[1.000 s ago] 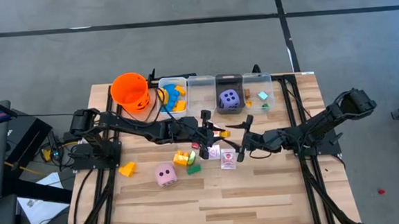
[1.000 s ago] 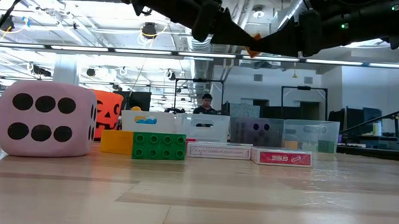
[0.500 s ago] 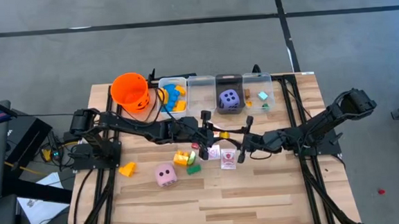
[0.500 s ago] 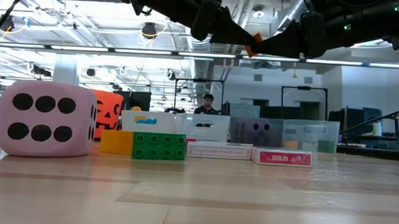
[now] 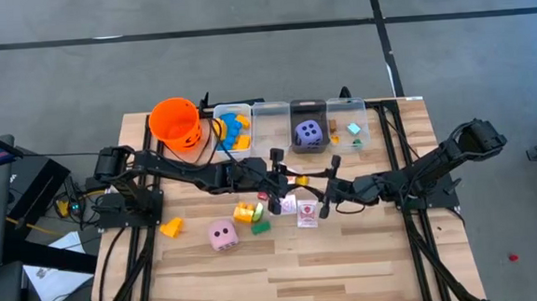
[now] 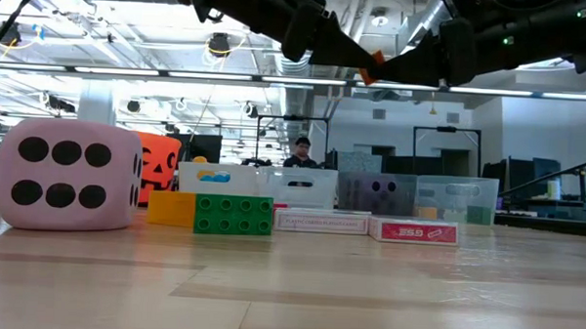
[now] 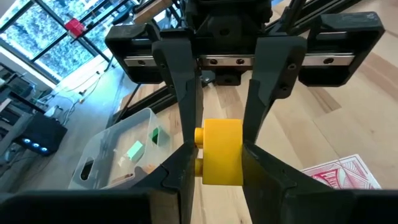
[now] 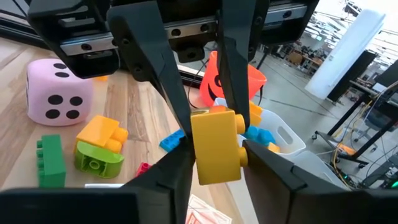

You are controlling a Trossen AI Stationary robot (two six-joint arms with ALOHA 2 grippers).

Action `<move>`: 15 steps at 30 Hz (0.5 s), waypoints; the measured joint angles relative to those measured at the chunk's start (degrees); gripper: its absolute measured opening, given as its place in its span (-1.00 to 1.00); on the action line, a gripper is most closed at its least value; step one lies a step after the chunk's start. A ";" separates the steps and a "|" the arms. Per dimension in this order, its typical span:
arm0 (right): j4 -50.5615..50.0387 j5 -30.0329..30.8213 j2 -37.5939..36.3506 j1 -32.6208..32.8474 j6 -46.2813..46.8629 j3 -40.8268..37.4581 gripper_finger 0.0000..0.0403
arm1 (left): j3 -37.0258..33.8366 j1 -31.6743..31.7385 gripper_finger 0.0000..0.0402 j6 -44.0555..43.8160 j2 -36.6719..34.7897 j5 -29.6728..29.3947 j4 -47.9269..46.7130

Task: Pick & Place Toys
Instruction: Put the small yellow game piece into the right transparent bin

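Meeting above the worktop's (image 5: 351, 276) middle, the left tool (image 5: 287, 180) and right tool (image 5: 310, 182) are facing each other. Both wrist views are showing one yellow block (image 7: 221, 152) sitting clamped between each tool's fingers, held off the worktop.

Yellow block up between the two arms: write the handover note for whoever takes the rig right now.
Left gripper: shut on the yellow block, raised above mid-table.
Right gripper: shut on the same block from the opposite side; looks like a hand-over between arms.
Done: purple dice and blue blocks lie in the bins at the table's far edge.
Left on the table: pink dice, green block, orange block, cards and a few small blocks beside them.
Next, probably: one gripper lets go, the other carries the block to a bin.
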 joint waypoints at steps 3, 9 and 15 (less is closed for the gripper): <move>-0.13 0.01 0.00 0.00 -0.04 0.00 -0.41 | 0.00 -0.02 -0.51 0.17 0.00 -0.01 -0.01; -0.16 0.04 0.00 0.00 -0.11 -0.01 -0.42 | 0.00 -0.02 -0.51 0.15 0.00 -0.15 0.03; -0.24 0.13 -0.04 0.00 -0.17 0.01 -0.43 | -0.02 -0.02 -0.51 0.16 0.00 -0.15 0.45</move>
